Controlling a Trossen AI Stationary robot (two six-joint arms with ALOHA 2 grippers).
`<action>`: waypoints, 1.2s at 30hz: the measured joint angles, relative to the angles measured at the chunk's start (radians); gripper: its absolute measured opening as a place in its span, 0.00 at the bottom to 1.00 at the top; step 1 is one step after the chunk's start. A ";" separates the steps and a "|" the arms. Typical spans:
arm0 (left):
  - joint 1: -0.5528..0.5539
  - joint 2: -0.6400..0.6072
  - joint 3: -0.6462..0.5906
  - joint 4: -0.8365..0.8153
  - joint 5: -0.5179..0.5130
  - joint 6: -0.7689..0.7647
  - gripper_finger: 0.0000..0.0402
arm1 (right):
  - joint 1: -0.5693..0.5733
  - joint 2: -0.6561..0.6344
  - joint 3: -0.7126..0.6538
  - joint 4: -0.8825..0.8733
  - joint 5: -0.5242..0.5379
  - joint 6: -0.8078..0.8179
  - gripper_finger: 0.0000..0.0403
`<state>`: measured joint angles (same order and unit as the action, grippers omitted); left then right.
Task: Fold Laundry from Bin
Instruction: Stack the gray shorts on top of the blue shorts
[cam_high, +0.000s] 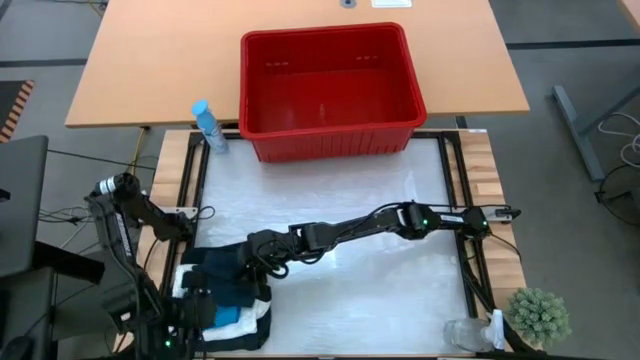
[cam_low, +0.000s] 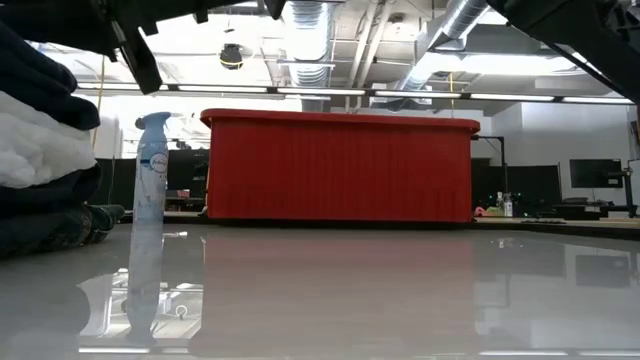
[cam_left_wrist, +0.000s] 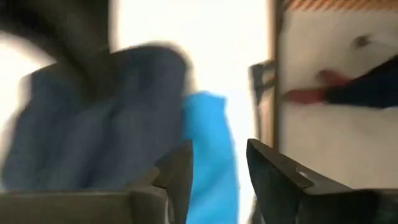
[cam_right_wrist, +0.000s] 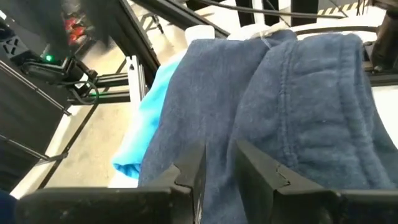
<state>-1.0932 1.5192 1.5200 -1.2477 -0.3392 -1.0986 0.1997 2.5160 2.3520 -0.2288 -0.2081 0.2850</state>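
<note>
Stacking appeared to be the step in hand: the laundry (cam_high: 228, 300) sat as a folded pile at the lower left of the high view, dark garments with a white layer and a bright blue item (cam_left_wrist: 210, 155) showing at its edge. The bin (cam_high: 330, 88) stood at the top centre of that view, well apart from the pile, and looked empty from above. A spray bottle (cam_high: 208, 127) stood just left of the bin.

Right gripper (cam_right_wrist: 216, 163) had reached across the tabletop (cam_high: 380, 290) to the pile; in its wrist view the fingers were parted by a narrow gap directly over the top dark blue garment (cam_right_wrist: 292, 106), no cloth visibly pinched between them, so I read it as released, hovering or resting on the fabric. Left gripper (cam_left_wrist: 217, 163) was at the lower left corner by the pile, fingers apart with the blue item showing behind the gap; nothing gripped.

Judgement: to finish the stack cleanly, press or smooth the top layer flat without dragging it, since a sideways pull could slide the upper folds off the white layer. Lift both grippers straight up, clear of loose edges, before retreating. The blue item protruded at the side; tucking it square would tidy the pile.
</note>
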 joint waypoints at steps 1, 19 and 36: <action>0.005 0.003 0.017 -0.052 0.022 -0.011 0.36 | 0.001 0.000 0.000 -0.002 0.000 -0.002 0.27; -0.064 0.022 -0.156 -0.104 -0.050 -0.013 0.38 | -0.007 0.000 0.000 -0.033 -0.028 -0.006 0.27; -0.033 0.020 -0.287 -0.105 0.075 -0.073 0.35 | -0.018 0.000 0.000 -0.049 -0.035 -0.006 0.27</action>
<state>-1.1265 1.5394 1.2333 -1.3523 -0.2638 -1.1720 0.1819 2.5160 2.3524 -0.2780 -0.2431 0.2790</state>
